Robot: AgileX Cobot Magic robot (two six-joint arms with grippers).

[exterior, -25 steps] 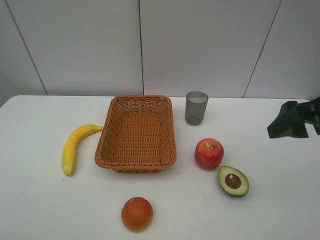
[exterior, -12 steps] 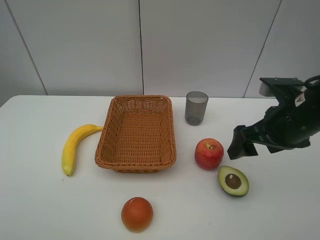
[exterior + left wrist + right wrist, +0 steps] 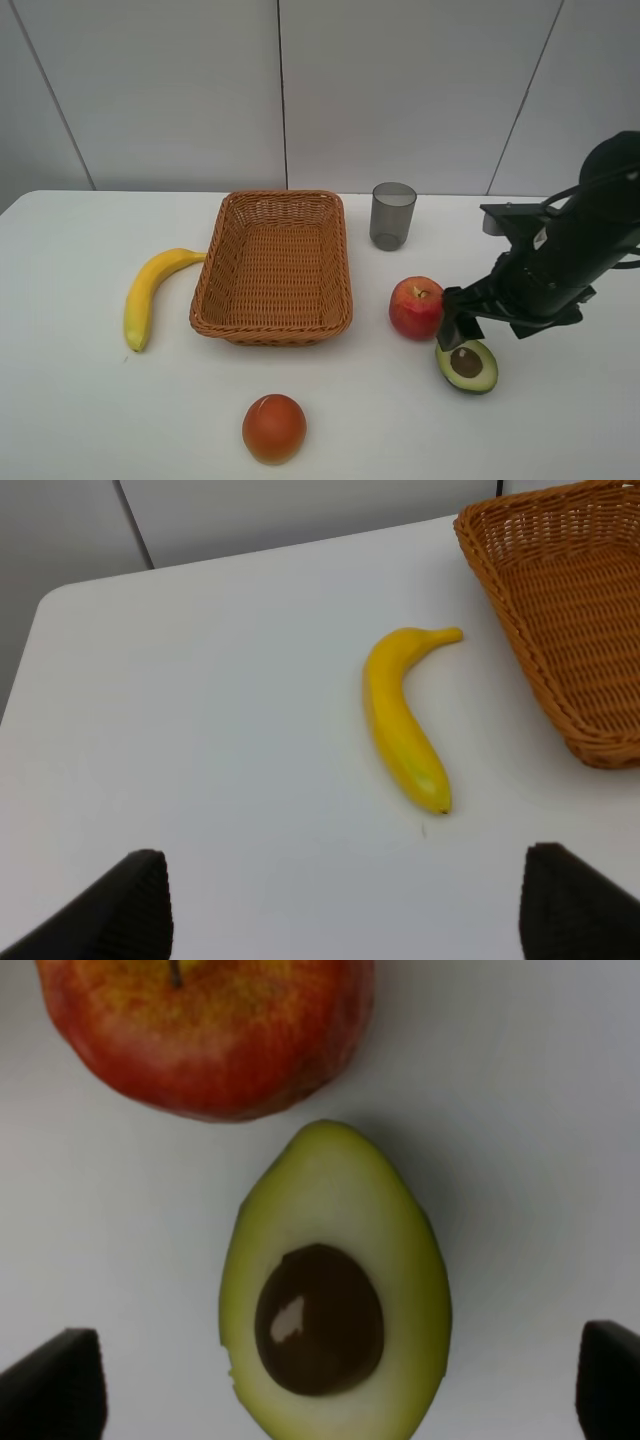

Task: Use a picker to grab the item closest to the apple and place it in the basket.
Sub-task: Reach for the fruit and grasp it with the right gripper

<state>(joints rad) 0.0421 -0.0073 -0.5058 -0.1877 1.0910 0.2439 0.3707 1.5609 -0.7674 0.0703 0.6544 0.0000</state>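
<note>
A red apple (image 3: 415,307) (image 3: 205,1032) sits on the white table right of the wicker basket (image 3: 274,267). Just beside it lies a halved avocado (image 3: 467,366) (image 3: 335,1293), cut face up with its dark pit showing. My right gripper (image 3: 460,331) (image 3: 335,1385) hovers directly over the avocado, open, its fingertips (image 3: 55,1388) spread wide on either side of it. In the left wrist view my left gripper (image 3: 345,905) is open above bare table, near the banana (image 3: 402,716).
A grey cup (image 3: 392,215) stands behind the apple. A yellow banana (image 3: 150,293) lies left of the basket, and an orange fruit (image 3: 274,428) sits near the front edge. The basket's rim (image 3: 520,630) shows in the left wrist view.
My right arm has swung in from the right edge and come down over the avocado beside the apple. Nothing on the table has moved.
</note>
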